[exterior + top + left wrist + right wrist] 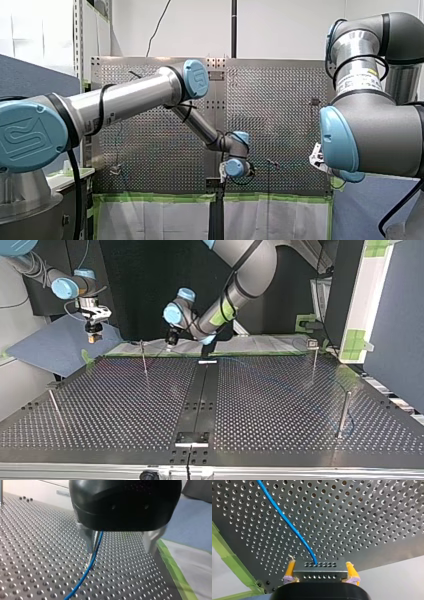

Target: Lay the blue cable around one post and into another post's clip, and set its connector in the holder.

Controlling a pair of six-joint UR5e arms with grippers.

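Two hands share the cable (287, 522): the right hand (319, 574) clamps the connector (319, 568) near the worktop's (367, 517) edge, the left hand (120, 542) (fingers spread, cable loose between them) likely must close before routing around a post (144, 357).

Slim posts (343, 415) stand well apart on the perforated table (125, 410).

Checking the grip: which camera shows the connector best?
The right wrist view: the connector sits large between the yellow pads of my right gripper, the blue cable leaving it. In the top view it is too small to make out; the front and left wrist views miss it.
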